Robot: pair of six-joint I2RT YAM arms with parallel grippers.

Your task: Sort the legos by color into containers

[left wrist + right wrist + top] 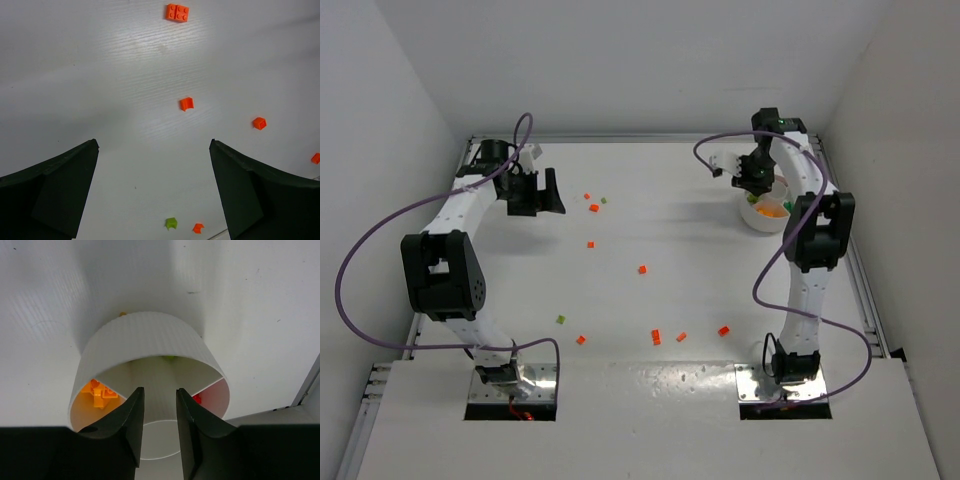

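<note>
Small orange and red legos lie scattered on the white table, such as one (642, 269) at the middle and one (724, 329) nearer the front, with a green one (560, 319) at the front left. My left gripper (542, 200) is open and empty at the back left. Its wrist view shows the gripper (154, 142) above bare table, with orange bricks (186, 103) ahead and a green brick (171, 223) below. My right gripper (757, 185) hovers over the round white dish (760, 222). In its wrist view the gripper (159, 390) is slightly open and empty over the dish's centre.
The dish (145, 335) holds orange bricks (98, 392) in its left section, a red brick (197, 399) in the right one and something green (169, 358) at the far side. White walls enclose the table. A metal rail (865, 290) runs along the right edge.
</note>
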